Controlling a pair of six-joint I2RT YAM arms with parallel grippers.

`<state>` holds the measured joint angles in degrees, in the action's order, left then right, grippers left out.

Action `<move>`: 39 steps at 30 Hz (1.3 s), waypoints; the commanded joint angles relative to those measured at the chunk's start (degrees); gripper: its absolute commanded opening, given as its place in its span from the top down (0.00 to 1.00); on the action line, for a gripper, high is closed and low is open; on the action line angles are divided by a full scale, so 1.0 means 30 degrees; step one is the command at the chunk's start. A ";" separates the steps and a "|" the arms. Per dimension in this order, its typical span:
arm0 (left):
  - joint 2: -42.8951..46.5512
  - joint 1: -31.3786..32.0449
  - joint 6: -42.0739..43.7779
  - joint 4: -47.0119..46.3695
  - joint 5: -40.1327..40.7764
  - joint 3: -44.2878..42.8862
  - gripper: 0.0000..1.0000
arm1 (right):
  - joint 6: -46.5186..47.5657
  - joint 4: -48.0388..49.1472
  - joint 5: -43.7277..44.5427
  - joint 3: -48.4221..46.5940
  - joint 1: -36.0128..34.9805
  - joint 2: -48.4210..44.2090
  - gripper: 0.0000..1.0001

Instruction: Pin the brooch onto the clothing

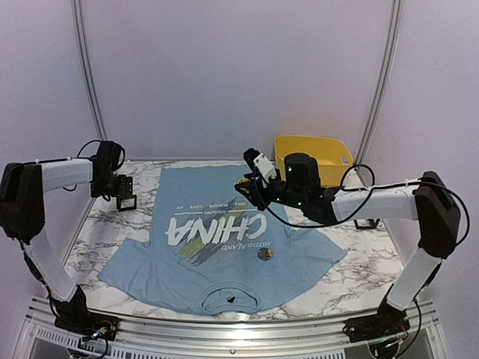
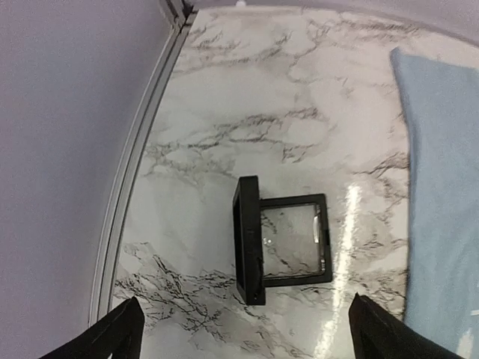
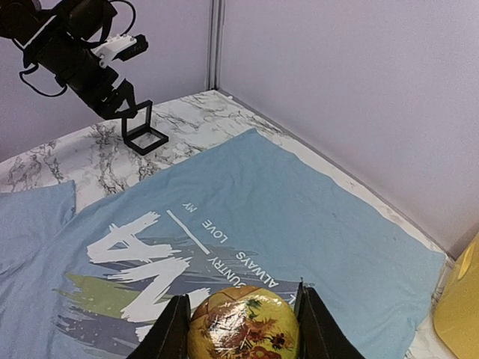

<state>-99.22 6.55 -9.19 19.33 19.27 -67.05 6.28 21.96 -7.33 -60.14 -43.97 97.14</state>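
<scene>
The clothing (image 1: 224, 239) is a light blue T-shirt with white "CHINA" lettering, spread flat on the marble table, collar toward the near edge. Its print shows at the lower left of the right wrist view (image 3: 299, 217), and its edge shows at the right of the left wrist view (image 2: 441, 187). My right gripper (image 3: 241, 333) hovers over the shirt's far hem (image 1: 249, 187), shut on the brooch (image 3: 243, 329), a round glossy yellow piece with a sunflower picture. My left gripper (image 2: 251, 336) stands open over bare marble left of the shirt (image 1: 122, 191), nothing between its fingers.
A small black hinged case (image 2: 283, 239) lies open on the marble just beyond the left fingertips (image 1: 126, 202). A small dark round piece (image 1: 263, 254) rests on the shirt below the print. A yellow basket (image 1: 314, 153) stands at the back right. Walls close in the table.
</scene>
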 commanded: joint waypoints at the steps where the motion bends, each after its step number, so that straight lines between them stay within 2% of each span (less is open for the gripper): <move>1: 0.4237 0.2281 0.3089 -0.2373 0.0242 0.0260 0.02 | 0.0951 -0.1847 -0.2353 -0.0665 0.0143 -0.1215 0.69; 4: 0.6813 0.5994 0.9061 -0.5497 -0.1823 0.2081 0.07 | 0.1536 -0.2990 -0.5230 -0.0832 0.0317 -0.2057 0.69; 7: 0.9973 0.9201 1.5417 -0.9102 -0.6659 0.5507 0.08 | 0.2302 -0.4619 -0.8542 -0.1197 0.0416 -0.3042 0.68; 8: 1.0978 0.9835 1.6920 -1.0244 -0.9539 0.6668 0.08 | 0.2443 -0.5135 -0.9653 -0.1377 0.0413 -0.3317 0.68; 10: 1.2143 1.0792 1.8691 -1.1514 -1.2257 0.7713 0.12 | 0.2586 -0.6133 -1.1082 -0.1685 0.0398 -0.3748 0.68; 11: 1.2351 1.1670 1.9795 -1.1524 -1.2542 0.7662 0.14 | 0.2599 -0.6522 -1.1624 -0.1819 0.0360 -0.3955 0.68; 16: 1.1624 1.5984 2.4753 -1.0938 -0.8903 0.6690 0.20 | 0.2145 -0.7230 -1.3123 -0.2215 -0.0111 -0.4452 0.69; 19: 1.0627 1.7737 2.7367 -1.0642 -0.6663 0.6065 0.27 | 0.2131 -0.8482 -1.3169 -0.2612 -0.0414 -0.4461 0.69; 20: 1.0368 1.8194 2.7957 -1.0635 -0.5892 0.5917 0.32 | 0.2103 -0.8639 -1.3145 -0.2689 -0.0474 -0.4461 0.69; 23: 0.9769 1.9036 2.9219 -1.0808 -0.4781 0.5584 0.59 | 0.2037 -0.8967 -1.2962 -0.2732 -0.0719 -0.4541 0.69; 26: 0.9262 1.9353 2.9578 -1.1523 -0.4191 0.5467 0.59 | 0.2066 -0.9158 -1.2809 -0.2666 -0.0963 -0.4549 0.69; 31: 0.9151 1.9380 2.9586 -1.2429 -0.3812 0.5834 0.47 | 0.2095 -0.9303 -1.2498 -0.2576 -0.1117 -0.4564 0.70; 37: 0.9191 1.9377 2.9489 -1.3089 -0.3865 0.6105 0.47 | 0.2015 -0.9135 -1.2511 -0.2278 -0.1234 -0.4601 0.70; 39: 0.8965 1.9404 2.9411 -1.3123 -0.4186 0.5966 0.50 | 0.2022 -0.8999 -1.2582 -0.2314 -0.1399 -0.4495 0.70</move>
<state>-71.81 64.47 78.94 -16.91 7.18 -48.80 12.45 -5.10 -44.66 -66.08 -47.00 84.29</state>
